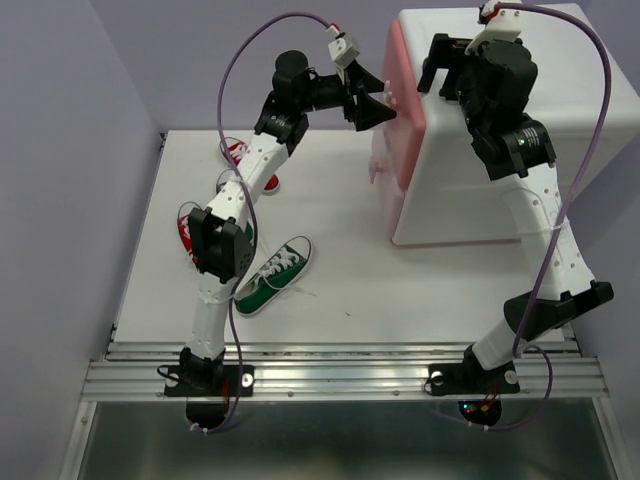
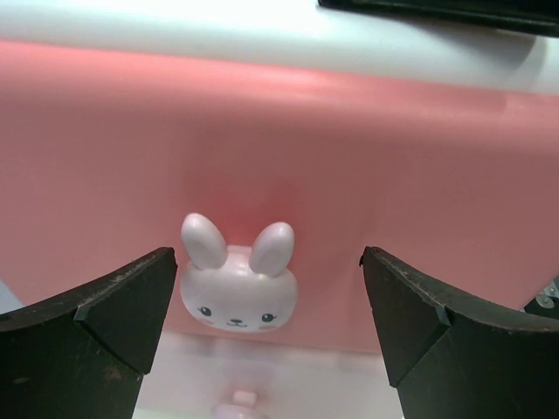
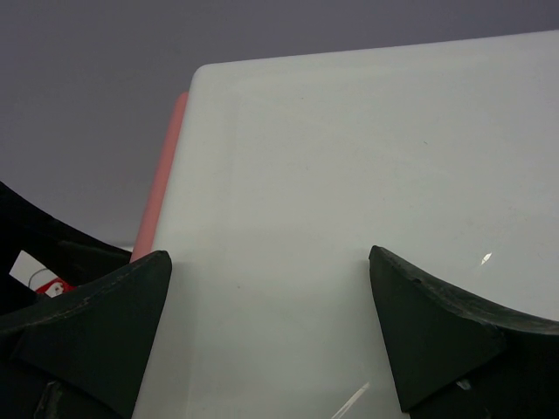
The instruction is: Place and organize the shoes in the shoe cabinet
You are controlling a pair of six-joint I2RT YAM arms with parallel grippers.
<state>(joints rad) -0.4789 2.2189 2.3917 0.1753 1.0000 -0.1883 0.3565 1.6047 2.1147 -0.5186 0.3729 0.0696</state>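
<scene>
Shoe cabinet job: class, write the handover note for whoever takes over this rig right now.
Left gripper: open, facing the pink drawer front, straddling the bunny knob without touching it.
Right gripper: open and empty above the white top of the cabinet.
Shoes: one green shoe and two red shoes lie on the table left of the cabinet, the red ones partly behind the left arm. A second green one is partly in view behind the left arm.
Done: no shoe seen stored.
Left: open a drawer, load the shoes.
</scene>
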